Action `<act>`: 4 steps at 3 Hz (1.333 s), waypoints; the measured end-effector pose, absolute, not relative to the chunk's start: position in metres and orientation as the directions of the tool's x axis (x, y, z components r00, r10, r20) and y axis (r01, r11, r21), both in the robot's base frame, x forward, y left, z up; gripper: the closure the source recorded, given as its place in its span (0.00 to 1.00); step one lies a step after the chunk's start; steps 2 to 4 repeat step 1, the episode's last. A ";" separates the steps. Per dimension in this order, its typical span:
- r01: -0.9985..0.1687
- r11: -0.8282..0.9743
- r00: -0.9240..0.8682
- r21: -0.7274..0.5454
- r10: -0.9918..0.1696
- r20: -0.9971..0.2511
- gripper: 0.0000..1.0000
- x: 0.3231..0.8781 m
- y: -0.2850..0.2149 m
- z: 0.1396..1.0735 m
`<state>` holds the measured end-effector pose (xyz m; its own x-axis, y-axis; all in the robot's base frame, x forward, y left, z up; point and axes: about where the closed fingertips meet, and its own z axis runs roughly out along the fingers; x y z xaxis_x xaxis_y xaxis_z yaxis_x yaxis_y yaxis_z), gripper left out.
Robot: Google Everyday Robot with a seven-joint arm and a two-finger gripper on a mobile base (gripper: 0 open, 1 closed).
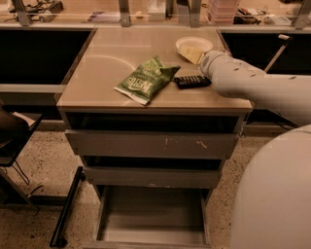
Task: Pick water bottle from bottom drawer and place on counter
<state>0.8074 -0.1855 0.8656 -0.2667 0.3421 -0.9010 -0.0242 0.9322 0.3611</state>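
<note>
The water bottle does not show in the camera view. The bottom drawer (151,214) is pulled out low at the front, and its grey tray shows nothing inside. The counter (107,63) is the beige top of the cabinet. My white arm (252,82) reaches in from the right over the counter's right edge. My gripper (198,55) is at the arm's far end, over a white plate (187,43) at the back right, mostly hidden by the wrist.
A green chip bag (146,80) lies mid-counter, with a black remote-like bar (192,80) to its right beside my arm. The two upper drawers (150,145) stand slightly open. A shelf with metal posts (124,14) runs behind. A dark chair (12,131) is at left.
</note>
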 end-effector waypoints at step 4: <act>-0.024 0.932 -0.267 0.361 0.342 -0.901 0.00 0.807 -0.186 0.866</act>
